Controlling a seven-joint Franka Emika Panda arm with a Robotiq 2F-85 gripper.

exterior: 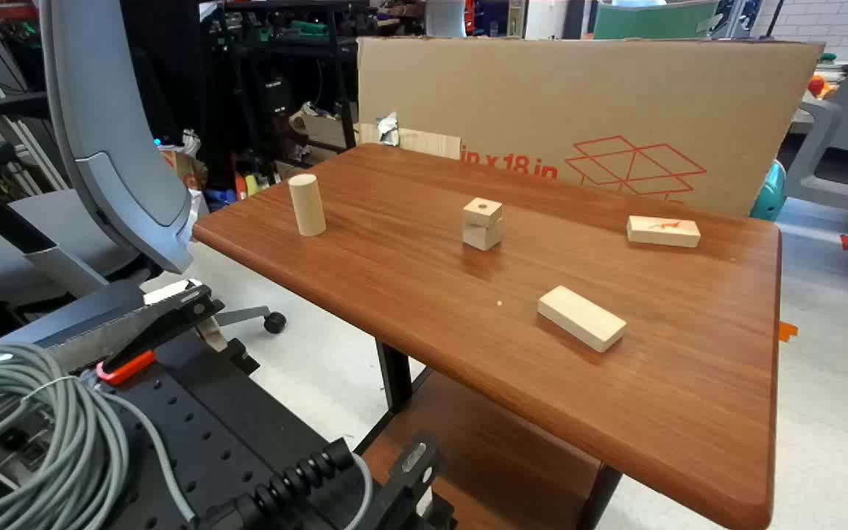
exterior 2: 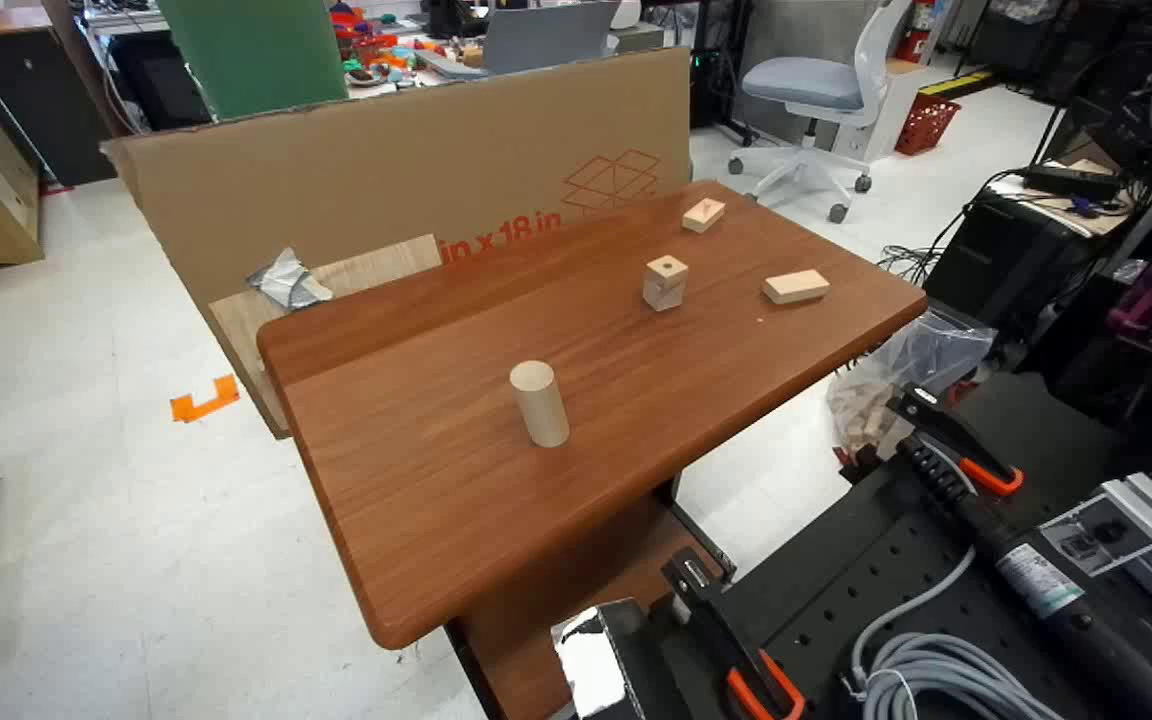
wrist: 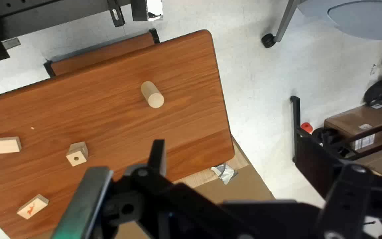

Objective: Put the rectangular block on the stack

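On the brown wooden table (exterior: 394, 280), the rectangular block (exterior: 582, 318), a pale, plain-faced brick, lay flat on a broad side, near the stack (exterior: 483, 224) but apart from it, as both exterior views showed. The stack consisted of small pale blocks set one upon another, slightly out of line, with a dark round spot on the uppermost face. In the wrist view, the gripper (wrist: 234, 162) occupied the lower part, its dark fingers standing well apart; the rectangular block appeared by the left margin, and the stack came between it and the upright wooden cylinder (wrist: 152, 94). A second oblong block (exterior: 663, 231), marked orange-red on its upper face, rested flat, nearer the cardboard panel (exterior: 497, 88), which stood beyond the table and bore red print. A pale speck (exterior: 499, 302) lay near the rectangular block. At the opposite side, in both exterior views, a grey coiled cable (exterior: 48, 442) lay on a black perforated plate (exterior: 255, 427).
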